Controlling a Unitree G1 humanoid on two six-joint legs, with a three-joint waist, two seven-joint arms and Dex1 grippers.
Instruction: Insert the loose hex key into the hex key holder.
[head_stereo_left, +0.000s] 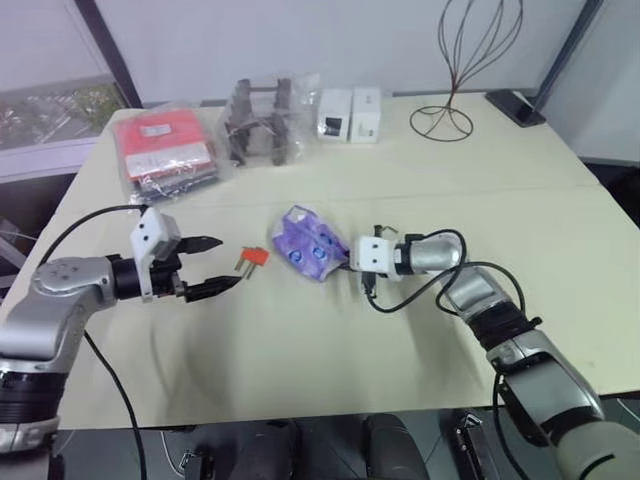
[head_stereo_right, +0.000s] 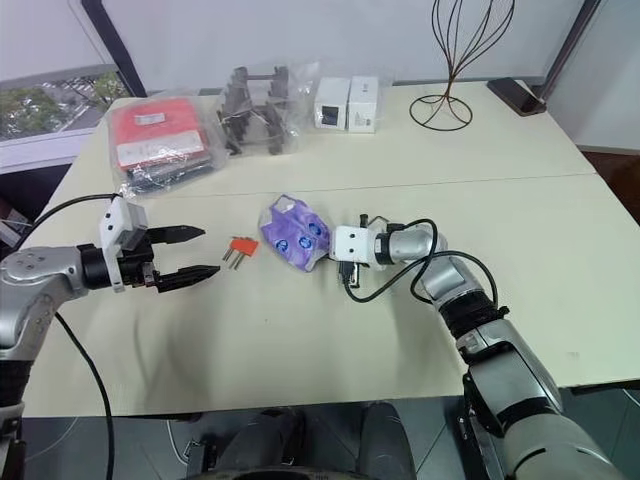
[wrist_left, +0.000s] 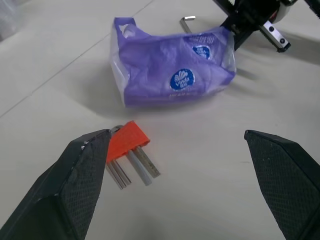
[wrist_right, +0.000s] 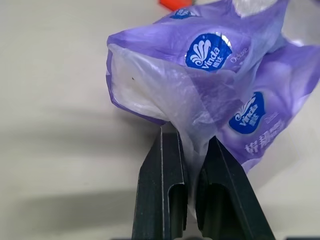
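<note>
Right wrist view: right claw (wrist_right: 192, 150) pinches the purple bag (wrist_right: 220, 75). Left claw (wrist_left: 175, 165) gapes wide, empty, facing the hex key holder (wrist_left: 128, 141) on the desk (head_stereo_left: 300, 340); the loose hex key (wrist_left: 187, 20) lies behind the bag.

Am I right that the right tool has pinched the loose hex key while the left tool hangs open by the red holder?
Not quite. The right tool has pinched the purple plastic bag, as the right wrist view shows. The loose hex key lies on the table behind the bag. The left tool does hang open by the hex key holder.
</note>
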